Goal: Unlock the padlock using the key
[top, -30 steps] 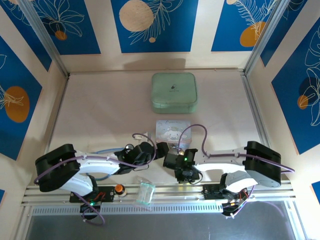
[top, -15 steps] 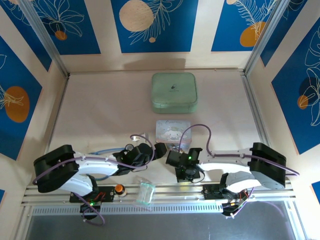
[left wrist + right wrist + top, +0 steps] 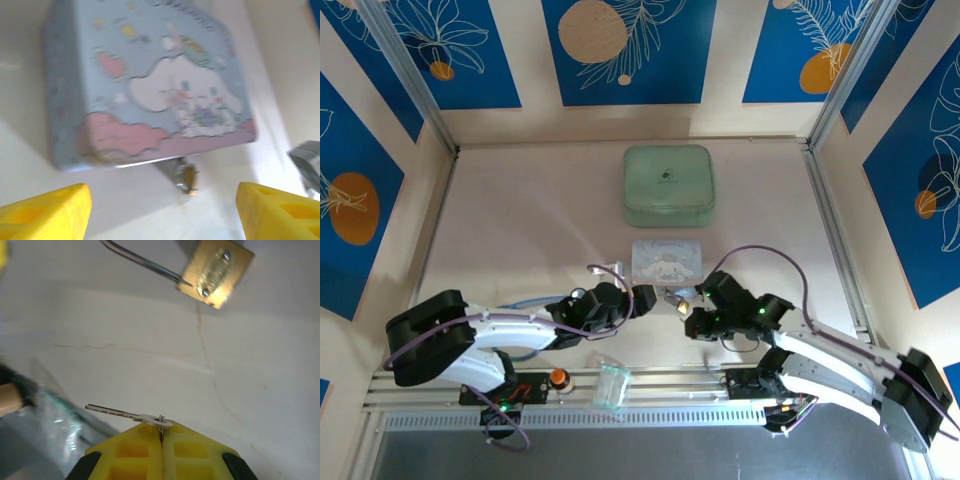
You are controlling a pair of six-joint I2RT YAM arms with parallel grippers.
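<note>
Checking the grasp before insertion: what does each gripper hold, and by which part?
The right gripper pinches the key by its head, blade sticking out. The left gripper is open, empty.

We log a lab robot cell: pale table [image 3: 520, 220], blue leaf-print wall panels [image 3: 628, 50] beyond left pincer [image 3: 162, 205] and right pincer [image 3: 161, 432], frame posts [image 3: 408, 75] out to each side, aluminium rail [image 3: 670, 385] behind both.
</note>
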